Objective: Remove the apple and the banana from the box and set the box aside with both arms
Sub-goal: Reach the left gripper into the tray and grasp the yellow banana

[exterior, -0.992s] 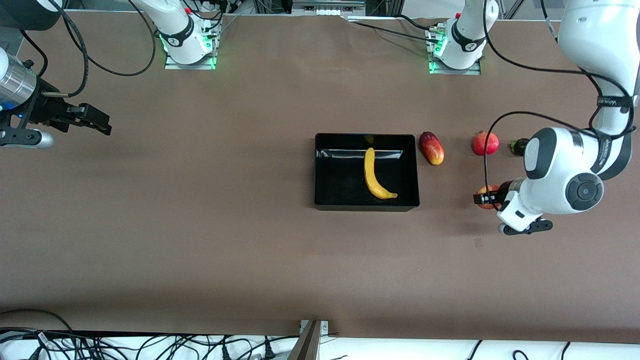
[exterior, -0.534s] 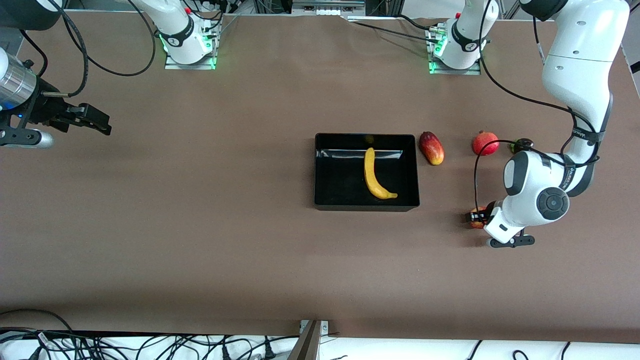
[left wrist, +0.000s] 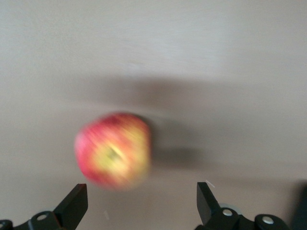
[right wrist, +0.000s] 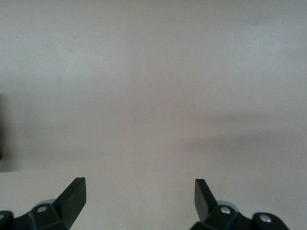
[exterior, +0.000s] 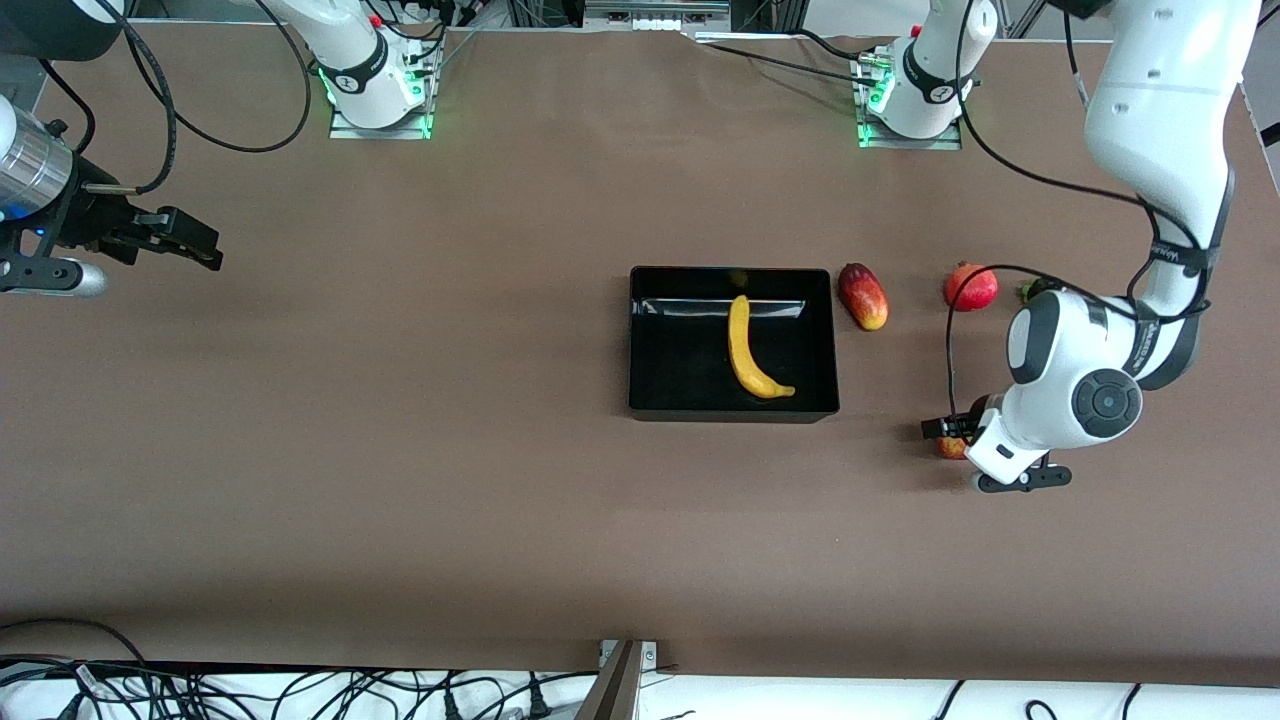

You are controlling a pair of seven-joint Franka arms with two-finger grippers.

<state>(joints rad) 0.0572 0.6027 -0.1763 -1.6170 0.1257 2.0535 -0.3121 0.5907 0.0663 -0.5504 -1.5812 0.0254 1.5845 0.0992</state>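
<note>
1. Desk (exterior: 400, 450): brown surface carrying every item.
2. Box (exterior: 660, 390): black tray near the desk's middle, with the banana (exterior: 745, 350) lying inside.
3. Left end effector (exterior: 950, 432): low over the apple (left wrist: 114, 149), fingers spread wide, gripping nothing; the apple lies on the desk at 4 o'clock from the box.
4. Right end effector (exterior: 190, 245): waits open and empty at 9 o'clock from the box.
5. Mango (exterior: 863, 296): just beside the box at 2 o'clock.
6. Pomegranate (exterior: 971, 286): apart from the mango, at 12 o'clock from the apple.

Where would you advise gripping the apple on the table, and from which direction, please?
Grip the apple across its widest middle, coming straight down from above. It is small and round, lying alone on bare table with space around it, so the left gripper, open and over it, could probably close its fingers on opposite sides once centred.
</note>
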